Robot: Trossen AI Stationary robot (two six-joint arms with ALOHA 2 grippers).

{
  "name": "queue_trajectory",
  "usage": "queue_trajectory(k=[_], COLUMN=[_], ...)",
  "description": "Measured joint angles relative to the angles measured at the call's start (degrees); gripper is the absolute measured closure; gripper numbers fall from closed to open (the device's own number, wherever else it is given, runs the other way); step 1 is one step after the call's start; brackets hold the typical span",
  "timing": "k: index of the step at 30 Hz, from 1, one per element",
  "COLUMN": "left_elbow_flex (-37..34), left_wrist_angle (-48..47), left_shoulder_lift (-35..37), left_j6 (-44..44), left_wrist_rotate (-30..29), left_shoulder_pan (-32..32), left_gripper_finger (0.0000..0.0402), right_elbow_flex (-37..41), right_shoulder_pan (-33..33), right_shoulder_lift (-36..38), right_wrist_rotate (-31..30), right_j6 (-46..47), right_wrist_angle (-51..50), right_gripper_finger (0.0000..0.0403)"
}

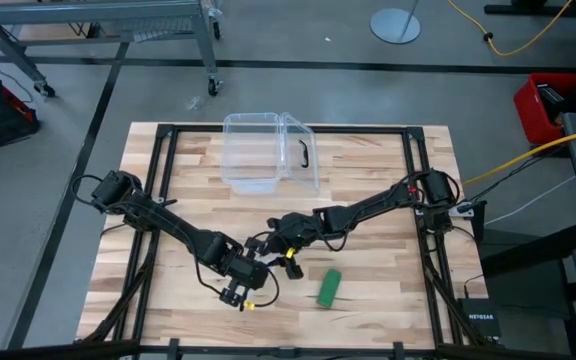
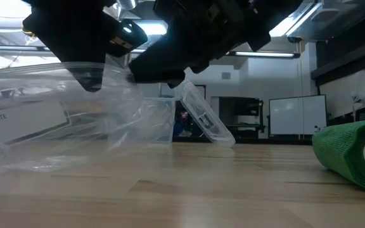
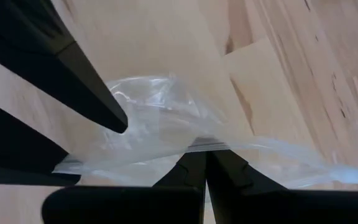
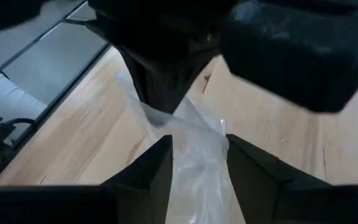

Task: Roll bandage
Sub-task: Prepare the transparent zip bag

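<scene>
Wooden slats carry everything. Left gripper (image 3: pixel 205 163), pressed together, pinches the clear wrapper (image 3: pixel 166 124); right gripper (image 4: pixel 197 152), jaws partly apart, reaches around its other side, probably to pull it open. Beside the wrapper lies the rolled bandage (image 1: pixel 329 286), free.

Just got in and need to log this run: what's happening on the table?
Both grippers meet near the table's front middle, with a clear plastic wrapper between them: the left gripper is shut on it, and the right gripper has it between its part-open jaws. The green bandage, rolled into a stub, lies untouched on the table beside them. A clear box sits behind.
</scene>
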State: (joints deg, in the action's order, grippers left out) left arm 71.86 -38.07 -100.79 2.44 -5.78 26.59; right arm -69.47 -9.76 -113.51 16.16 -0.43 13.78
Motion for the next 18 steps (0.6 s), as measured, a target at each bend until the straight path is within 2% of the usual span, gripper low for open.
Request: queue_trajectory(k=[6, 12, 18], left_elbow_flex=[-0.01, -0.01, -0.01], left_wrist_angle=[0.16, 0.20, 0.35], left_shoulder_lift=[0.00, 0.00, 0.00], left_j6=[-1.62, -1.88, -1.84], left_wrist_rotate=[0.00, -0.64, -0.92], left_shoulder_pan=[0.31, 0.28, 0.28], left_gripper_finger=[0.0401, 0.0401, 0.0401], right_elbow_flex=[0.00, 0.00, 0.00], right_shoulder_pan=[0.04, -0.02, -0.60], right_shoulder_lift=[0.00, 0.00, 0.00], right_wrist_rotate=[-1.26, 5.14, 5.95], right_j6=[-0.06, 0.11, 0.13], right_wrist_angle=[-0.37, -0.95, -2.05], right_gripper_finger=[0.0253, 0.0253, 0.0253])
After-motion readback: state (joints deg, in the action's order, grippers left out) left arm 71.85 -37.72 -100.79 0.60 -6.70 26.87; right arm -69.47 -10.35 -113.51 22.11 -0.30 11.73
